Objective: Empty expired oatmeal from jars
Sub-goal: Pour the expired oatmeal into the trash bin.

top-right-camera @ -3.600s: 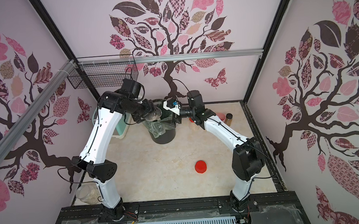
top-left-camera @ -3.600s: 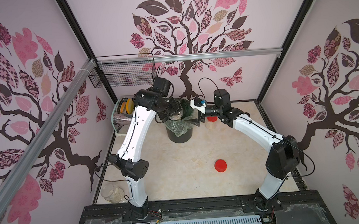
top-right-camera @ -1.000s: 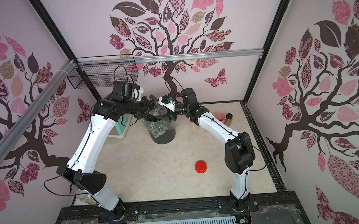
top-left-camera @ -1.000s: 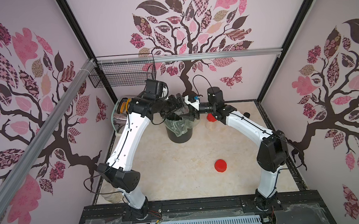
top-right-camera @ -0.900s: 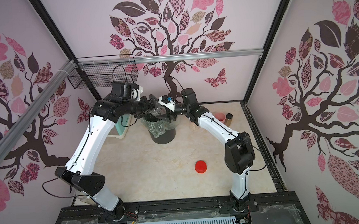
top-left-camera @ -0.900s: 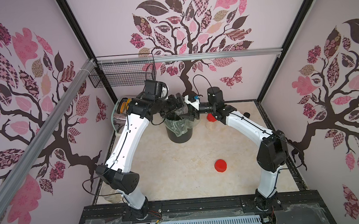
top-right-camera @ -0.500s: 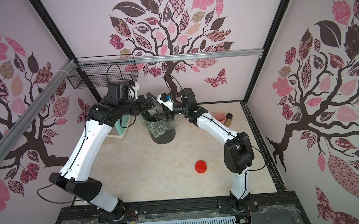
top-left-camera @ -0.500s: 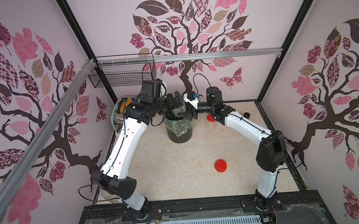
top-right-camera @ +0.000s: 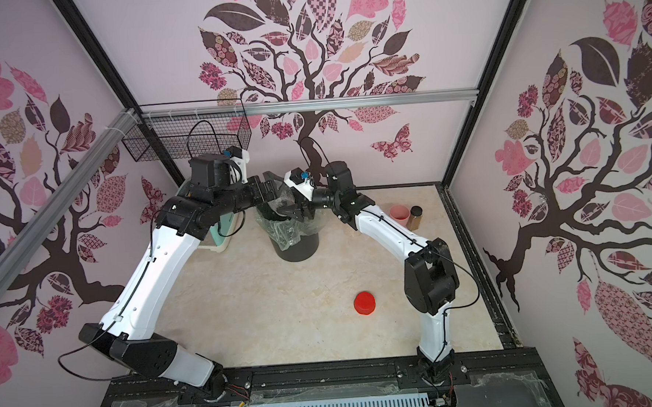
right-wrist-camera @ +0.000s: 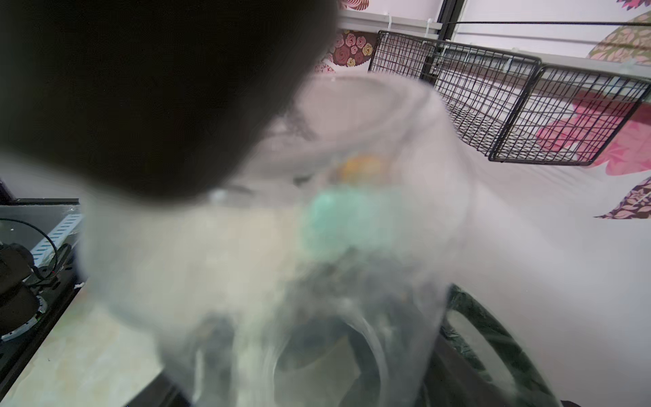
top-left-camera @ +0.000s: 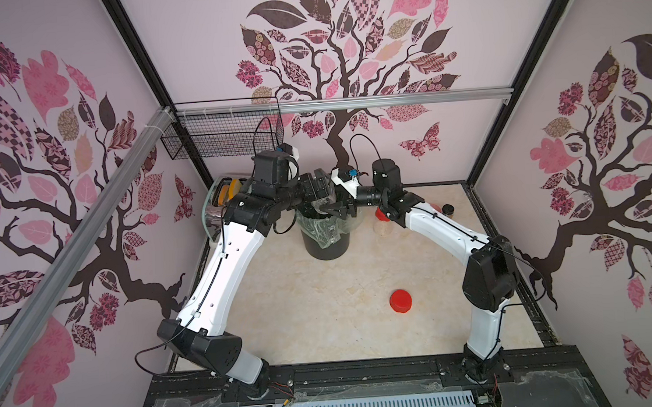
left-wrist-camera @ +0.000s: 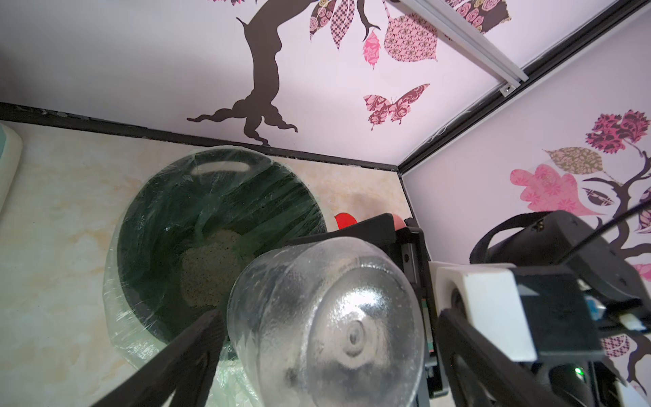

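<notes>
Clear plastic, filmed with pale dust: the clear jar [left-wrist-camera: 317, 282] hangs tipped over the black bin [top-left-camera: 327, 248], base turned toward the left wrist camera and mouth down toward the bin's opening. The bin stands at twelve o'clock on the marbled tabletop [top-left-camera: 303, 313], lined with a thin plastic liner [left-wrist-camera: 116, 317]. The oatmeal [left-wrist-camera: 211, 267] lies as a beige heap in the bottom of that liner, and the jar's walls carry only a dusty film.

The left gripper [left-wrist-camera: 329, 315] has its fingers [left-wrist-camera: 183, 359] spread wide, one on each side of the jar. One tip sits at the jar's wall; the other stands off it, with part of the right gripper between.

The right gripper [top-left-camera: 340, 211] reaches in from three o'clock and lays one black finger [left-wrist-camera: 405, 253] flat along the jar's side. Its other finger is hidden and the right wrist view is a blur of jar, but the gripper is clamped on the jar.

A loose red lid [top-left-camera: 400, 301] lies alone at four o'clock, well apart from the bin. A second jar [top-left-camera: 384, 227], red-capped, stands at one o'clock just beside the bin, partly under the right arm. At two o'clock a pink cup [top-right-camera: 399, 214] and a brown bottle [top-right-camera: 416, 217] stand side by side.
</notes>
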{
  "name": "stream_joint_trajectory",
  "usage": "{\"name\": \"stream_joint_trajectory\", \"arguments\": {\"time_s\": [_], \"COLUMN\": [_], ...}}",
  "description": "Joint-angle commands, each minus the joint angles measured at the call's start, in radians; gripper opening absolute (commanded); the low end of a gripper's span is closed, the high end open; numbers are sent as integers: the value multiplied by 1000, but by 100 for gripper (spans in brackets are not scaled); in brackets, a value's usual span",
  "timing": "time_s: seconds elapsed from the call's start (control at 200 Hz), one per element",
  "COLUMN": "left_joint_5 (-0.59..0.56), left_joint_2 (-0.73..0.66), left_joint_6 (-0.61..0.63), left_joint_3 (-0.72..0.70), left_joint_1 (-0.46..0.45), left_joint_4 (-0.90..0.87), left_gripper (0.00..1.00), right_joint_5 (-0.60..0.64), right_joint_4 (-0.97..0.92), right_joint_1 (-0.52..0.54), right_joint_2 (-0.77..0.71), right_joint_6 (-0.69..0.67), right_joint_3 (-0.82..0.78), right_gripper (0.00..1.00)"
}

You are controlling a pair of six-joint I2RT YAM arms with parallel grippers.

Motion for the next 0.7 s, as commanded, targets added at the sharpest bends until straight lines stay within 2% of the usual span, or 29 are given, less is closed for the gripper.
{"name": "stream_joint_trajectory", "arguments": {"time_s": [0.0,0.12,0.24,0.31,0.515,0.63,0.695], "left_joint_5": [23,30,17,-6,-81,-105,-110], "left_joint_2": [8,14,27,39,45,42,45], "left_joint_6": [64,88,105,121,186,207,215], "left_joint_3": [0,5,15,22,12,-1,-4], "left_joint_1": [-6,-10,-19,-30,-63,-69,-71], "left_joint_4": [30,39,29,9,-16,-7,-1], "left_gripper": [98,87,81,82,91,91,87], "right_joint_5": [-23,-26,-28,-30,-32,-35,-37], "right_joint_4": [15,9,1,1,4,4,2], "right_joint_1": [8,7,7,7,7,7,7], "right_joint_2": [6,7,12,12,8,4,4], "right_joint_6": [7,4,3,3,2,0,0], "right_joint_3": [48,57,66,66,57,54,54], "right_gripper": [8,8,9,9,9,9,9]}}
